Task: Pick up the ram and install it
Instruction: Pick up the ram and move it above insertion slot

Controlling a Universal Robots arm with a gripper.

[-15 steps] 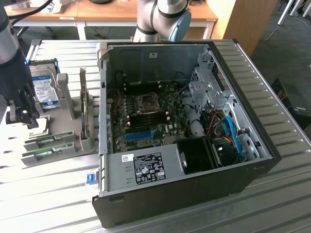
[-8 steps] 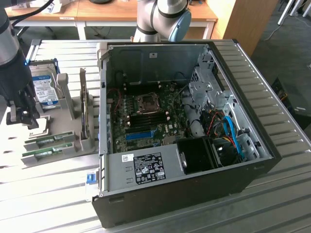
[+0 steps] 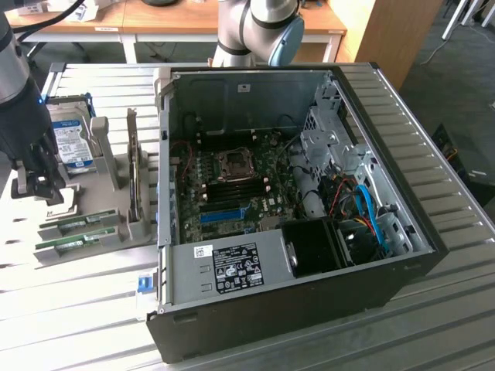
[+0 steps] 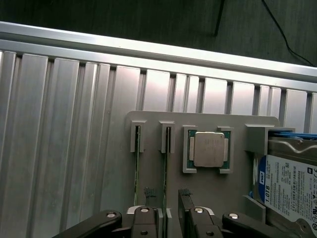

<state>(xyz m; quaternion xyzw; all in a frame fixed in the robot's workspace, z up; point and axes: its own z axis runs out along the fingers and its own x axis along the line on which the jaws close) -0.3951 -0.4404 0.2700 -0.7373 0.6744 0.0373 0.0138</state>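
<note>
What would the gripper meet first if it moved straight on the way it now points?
Probably the ram, standing on edge in the grey tray: the open gripper straddles its line, though depth is unclear.

On the exterior view's left, above a grey tray (image 3: 23, 220), the gripper (image 3: 39, 189), fingers spread. Near it in the tray, the ram (image 3: 81, 224) and a twin stick (image 3: 73, 246), side by side; beside the gripper, a hard drive (image 3: 73, 143). In the middle, an open computer case (image 3: 309, 309) with motherboard (image 3: 232, 185).
</note>
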